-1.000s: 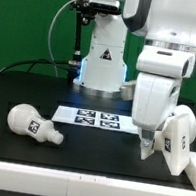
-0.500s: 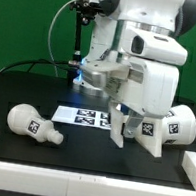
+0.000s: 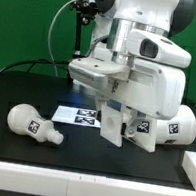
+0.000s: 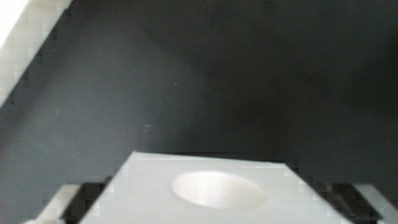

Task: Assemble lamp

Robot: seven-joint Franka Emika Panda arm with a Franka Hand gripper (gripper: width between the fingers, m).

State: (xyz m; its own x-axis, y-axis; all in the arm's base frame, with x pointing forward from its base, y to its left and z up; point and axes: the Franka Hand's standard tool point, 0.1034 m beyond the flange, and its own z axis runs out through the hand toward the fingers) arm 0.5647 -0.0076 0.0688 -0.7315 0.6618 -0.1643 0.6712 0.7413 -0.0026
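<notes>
— White matte plastic on all three parts. So what worries you?

— Slip, mostly. In the wrist view your gripper [image 4: 210,206] has its dark fingers [image 4: 71,205] set fairly wide against two opposite edges of the flat square white base [image 4: 143,190] with the round socket hole. In the exterior view you hold it tilted over the black table [image 3: 26,91], at the centre of the frame. Those edges are thin and smooth and give the pads little to bite, so I judge a quick swing could twist the base loose.

— And the other parts?

— You have the round white bulb [image 3: 30,123] with its ribbed neck lying on its side at the exterior view's lower left. The white truncated-cone shade [image 3: 179,126] lies on its side at the right, just beside the arm. Both are rounded and would likely roll if you clip them. The thin white marker board [image 3: 73,114] lies flat behind the gripper, so mind it too.
</notes>
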